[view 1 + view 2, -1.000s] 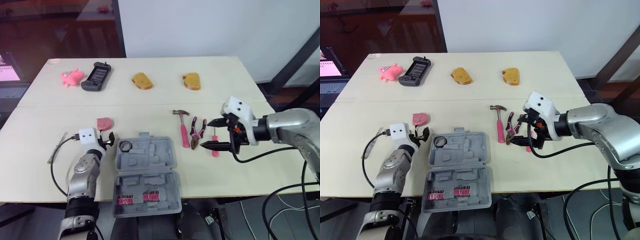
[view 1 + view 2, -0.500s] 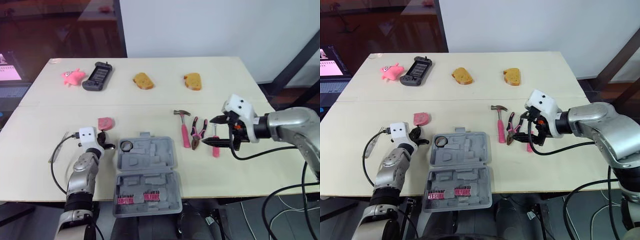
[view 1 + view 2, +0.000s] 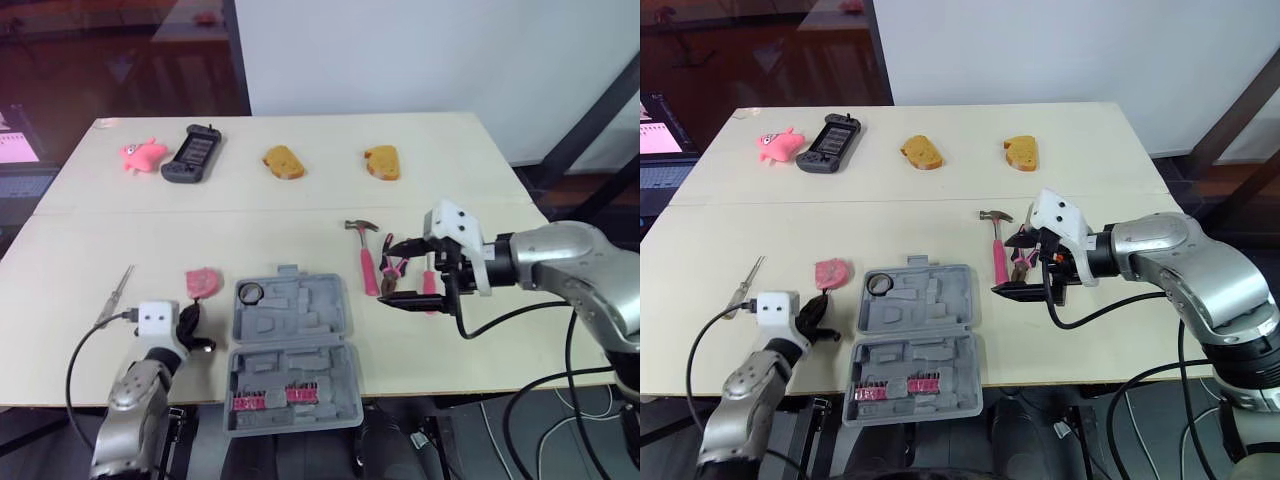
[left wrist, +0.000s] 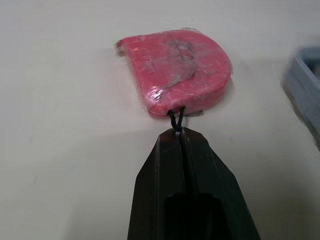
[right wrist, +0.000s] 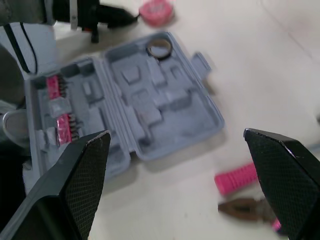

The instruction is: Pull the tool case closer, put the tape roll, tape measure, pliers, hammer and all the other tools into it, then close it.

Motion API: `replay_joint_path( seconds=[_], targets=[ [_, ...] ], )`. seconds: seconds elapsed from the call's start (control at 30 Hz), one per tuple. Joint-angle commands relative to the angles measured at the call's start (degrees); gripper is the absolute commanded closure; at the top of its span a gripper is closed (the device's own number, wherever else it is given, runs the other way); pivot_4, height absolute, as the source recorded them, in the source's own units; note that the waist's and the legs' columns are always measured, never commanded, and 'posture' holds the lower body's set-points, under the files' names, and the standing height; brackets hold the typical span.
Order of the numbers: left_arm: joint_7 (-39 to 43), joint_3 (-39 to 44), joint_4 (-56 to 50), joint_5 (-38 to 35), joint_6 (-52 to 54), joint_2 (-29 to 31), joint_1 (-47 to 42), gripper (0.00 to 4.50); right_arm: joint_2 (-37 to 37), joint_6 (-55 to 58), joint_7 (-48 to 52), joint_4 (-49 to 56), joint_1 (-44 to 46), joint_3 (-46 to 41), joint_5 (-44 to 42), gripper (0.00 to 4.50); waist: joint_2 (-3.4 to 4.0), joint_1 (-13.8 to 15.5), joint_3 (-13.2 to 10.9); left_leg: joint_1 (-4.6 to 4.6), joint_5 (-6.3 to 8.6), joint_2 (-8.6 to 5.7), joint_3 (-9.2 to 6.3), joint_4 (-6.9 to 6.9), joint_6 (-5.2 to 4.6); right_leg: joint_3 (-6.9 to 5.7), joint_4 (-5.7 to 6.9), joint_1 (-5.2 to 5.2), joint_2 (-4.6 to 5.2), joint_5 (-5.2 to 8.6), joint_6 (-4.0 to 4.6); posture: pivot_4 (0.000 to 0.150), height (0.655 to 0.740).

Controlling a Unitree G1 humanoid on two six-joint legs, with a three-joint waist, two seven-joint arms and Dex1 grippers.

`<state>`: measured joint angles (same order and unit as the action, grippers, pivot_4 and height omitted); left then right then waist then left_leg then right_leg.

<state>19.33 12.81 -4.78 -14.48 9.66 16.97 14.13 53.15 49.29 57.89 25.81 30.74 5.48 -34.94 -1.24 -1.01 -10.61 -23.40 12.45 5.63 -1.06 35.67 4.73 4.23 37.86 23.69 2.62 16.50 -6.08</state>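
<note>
We find the tool case lying open and flat near the front edge of the tabletop, between the two arms. Its near half carries a row of pink bits. The tape roll sits in the far left corner of its far half.

The tape measure lies on the tabletop just left of the case, not touching it. The left gripper is closed, with its tips pinched on the black cord loop at the edge of the tape measure. The pink body itself is not gripped.

To the right of the case lie the hammer, with its head away from the robot, then the pliers, then a pink-handled screwdriver. The right gripper is spread wide and holds nothing. It is well above the tabletop, over the pliers, just right of the hammer handle. It touches neither tool.

Along the far side of the tabletop, well apart from the tools, we note a pink toy, a black handheld controller and two bread pieces.
</note>
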Motion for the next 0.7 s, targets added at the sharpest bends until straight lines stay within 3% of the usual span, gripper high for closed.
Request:
replay_joint_path(
  seconds=[0.03, 0.27, 0.7],
  targets=[
    [2.2, 2.0, -1.5, -1.0, -1.6, 0.1, 7.3, 4.48, -2.4, -3.7, 2.4, 1.2, 0.7, -1.5, -2.1, 0.0, 0.03, -0.2, 0.0, 0.0, 0.0, 0.0, 0.01, 0.0, 0.0, 0.01, -0.03, 0.0, 0.0, 0.0, 0.01, 0.15, 0.7238],
    [7.7, 0.0, -7.1, -1.3, -5.1, 0.6, 20.3, 4.48, -4.2, 2.0, 9.3, -2.6, 6.1, 2.1, -7.4, 0.0, 0.03, -1.0, 0.0, -0.01, 0.03, 0.01, 0.07, -0.02, -0.02, 0.07, -0.13, 0.04, 0.03, 0.0, 0.04, 0.15, 0.7238],
    [9.4, 1.1, -14.0, -2.1, -6.8, 0.7, 32.7, 4.48, -5.6, -1.7, 14.5, -6.1, 8.1, 7.3, -3.1, 0.0, 0.01, -1.6, 0.0, -0.08, 0.34, 0.01, 0.5, -0.04, -0.16, 0.36, -0.6, 0.39, 0.12, -0.01, 0.06, 0.15, 0.7238]
  ],
)
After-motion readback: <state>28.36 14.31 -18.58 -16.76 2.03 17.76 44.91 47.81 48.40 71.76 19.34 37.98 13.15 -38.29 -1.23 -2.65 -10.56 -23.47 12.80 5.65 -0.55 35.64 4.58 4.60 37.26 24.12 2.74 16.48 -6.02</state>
